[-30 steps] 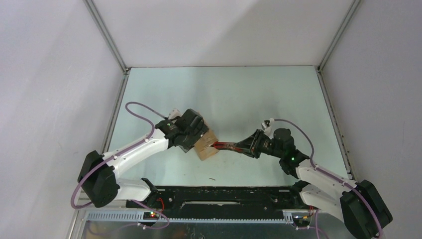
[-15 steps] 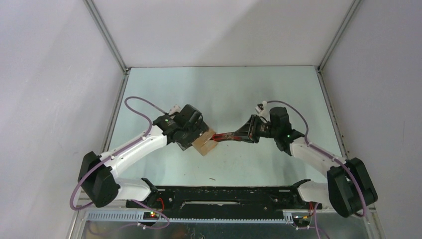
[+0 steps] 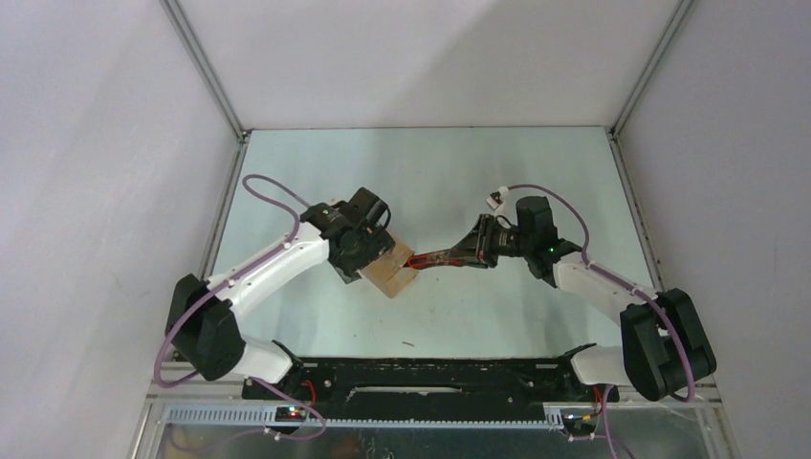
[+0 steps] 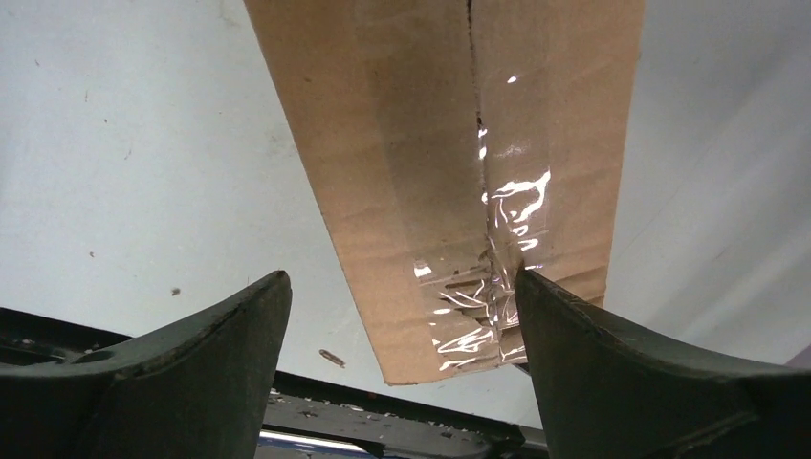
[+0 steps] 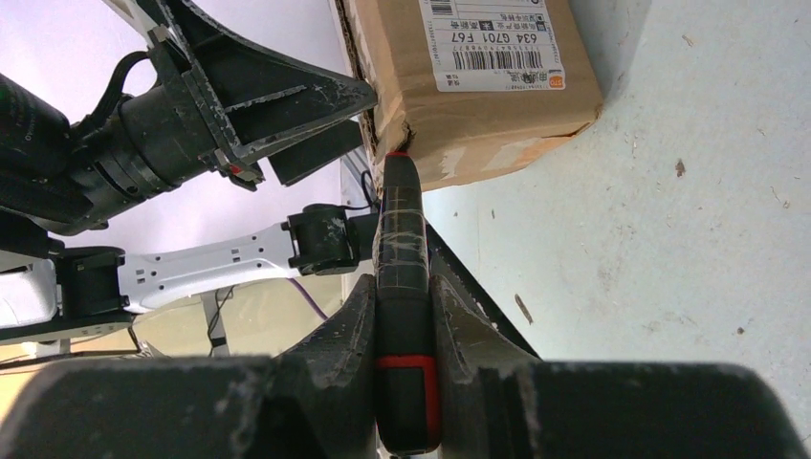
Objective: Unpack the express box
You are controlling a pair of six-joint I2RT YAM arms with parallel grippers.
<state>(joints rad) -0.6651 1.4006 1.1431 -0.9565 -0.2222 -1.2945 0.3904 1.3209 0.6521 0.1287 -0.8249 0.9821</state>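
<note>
Express box [image 3: 394,277] on tabletop [image 3: 478,182], left of centre. Left claw [image 4: 402,275] spread above its taped top (one finger at the edge, other clear). Right claw [image 5: 402,283] pinching utility knife [image 5: 399,220], tip at box corner.

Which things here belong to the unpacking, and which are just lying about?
In the job: express box; utility knife, clamped in the right gripper, tip at the box; left gripper, open above the box.
Lying about: small scrap on the table.
</note>
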